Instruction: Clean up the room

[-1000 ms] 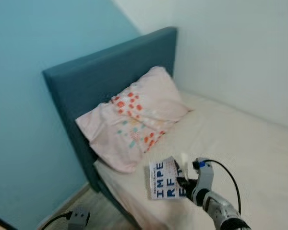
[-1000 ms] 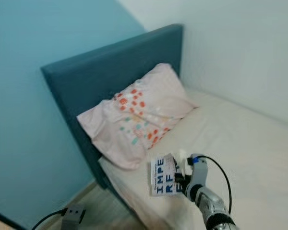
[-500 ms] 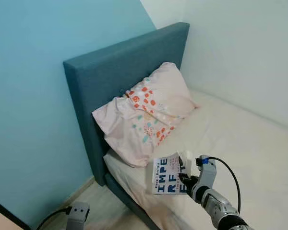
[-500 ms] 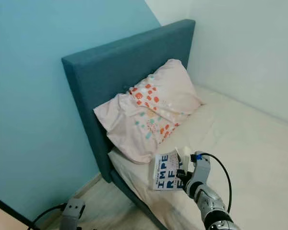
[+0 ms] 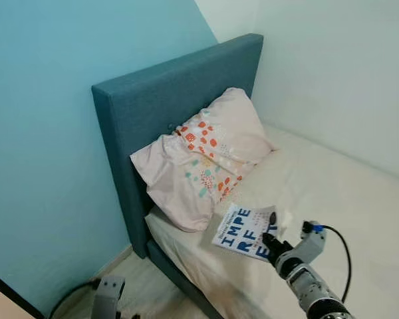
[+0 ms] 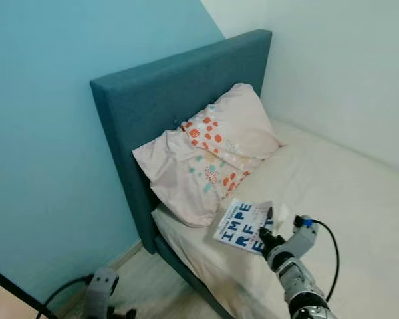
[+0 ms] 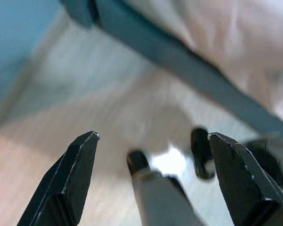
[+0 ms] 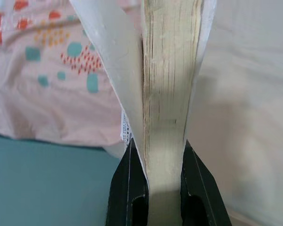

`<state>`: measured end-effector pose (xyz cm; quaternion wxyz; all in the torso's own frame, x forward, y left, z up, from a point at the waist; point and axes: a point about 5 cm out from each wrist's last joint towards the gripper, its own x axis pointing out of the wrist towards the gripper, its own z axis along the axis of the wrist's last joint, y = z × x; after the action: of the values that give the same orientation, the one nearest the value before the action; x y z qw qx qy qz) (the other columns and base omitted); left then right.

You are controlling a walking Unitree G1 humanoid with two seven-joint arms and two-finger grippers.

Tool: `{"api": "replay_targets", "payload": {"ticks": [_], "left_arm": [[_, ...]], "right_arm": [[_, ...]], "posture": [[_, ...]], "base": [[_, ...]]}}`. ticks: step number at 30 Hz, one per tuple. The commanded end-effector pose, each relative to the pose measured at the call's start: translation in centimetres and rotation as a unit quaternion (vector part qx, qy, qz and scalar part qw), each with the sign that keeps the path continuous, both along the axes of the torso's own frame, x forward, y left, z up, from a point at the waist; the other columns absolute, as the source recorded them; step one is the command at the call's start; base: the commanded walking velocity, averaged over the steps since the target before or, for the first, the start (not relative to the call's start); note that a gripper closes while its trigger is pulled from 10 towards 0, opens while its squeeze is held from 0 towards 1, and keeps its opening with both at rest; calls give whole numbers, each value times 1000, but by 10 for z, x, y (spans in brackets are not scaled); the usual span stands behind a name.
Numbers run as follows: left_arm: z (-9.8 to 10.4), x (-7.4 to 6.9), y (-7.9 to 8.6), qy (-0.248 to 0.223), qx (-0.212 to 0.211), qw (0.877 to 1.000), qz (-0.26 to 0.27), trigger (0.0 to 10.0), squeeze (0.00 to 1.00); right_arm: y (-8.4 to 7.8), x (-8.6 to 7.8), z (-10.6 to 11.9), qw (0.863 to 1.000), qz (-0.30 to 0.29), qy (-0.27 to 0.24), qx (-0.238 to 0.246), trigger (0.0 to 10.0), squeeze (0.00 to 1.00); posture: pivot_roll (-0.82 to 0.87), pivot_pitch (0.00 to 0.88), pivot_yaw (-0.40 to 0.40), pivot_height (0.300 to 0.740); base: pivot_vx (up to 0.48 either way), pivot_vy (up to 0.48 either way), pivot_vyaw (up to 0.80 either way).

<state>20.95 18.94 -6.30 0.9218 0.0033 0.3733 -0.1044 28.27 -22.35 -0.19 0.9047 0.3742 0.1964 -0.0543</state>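
- Teal upholstered bed headboard backs a pale pink pillow with orange and teal spots.
- White paperback book with blue block letters hangs over the cream mattress, pinched by the right gripper.
- Left gripper, spread, hangs above the wooden floor.

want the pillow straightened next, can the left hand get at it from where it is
Probably not: the left hand hangs open low over the floor beside the bed, while the pillow sits up against the headboard.
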Motion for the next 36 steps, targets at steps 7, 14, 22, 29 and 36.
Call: {"api": "replay_targets", "payload": {"ticks": [7,14,22,29,36], "left_arm": [[23,33,1,-74,-7,997,14,10000,0],[31,42,-2,-96,-21,995,13,10000,0],[27,35,1,-90,-16,996,11,10000,0],[25,31,5,-87,-13,996,9,10000,0],[24,27,10,-89,-6,996,8,10000,0]], "right_arm": [[-1,0,-1,1000,-10,5,24,10000,0],[0,4,3,999,-5,-7,31,10000,0],[-4,12,13,999,-5,-28,28,10000,0],[-11,13,16,999,-11,-31,19,10000,0],[-14,10,14,999,-16,-28,16,10000,0]], "posture": [[-36,0,-42,680],[-33,0,-38,655],[-21,0,-36,625],[-16,13,-29,600],[-11,40,-23,570]], "base": [[0,0,0],[0,0,0],[0,0,0],[0,0,0],[0,0,0]]}}
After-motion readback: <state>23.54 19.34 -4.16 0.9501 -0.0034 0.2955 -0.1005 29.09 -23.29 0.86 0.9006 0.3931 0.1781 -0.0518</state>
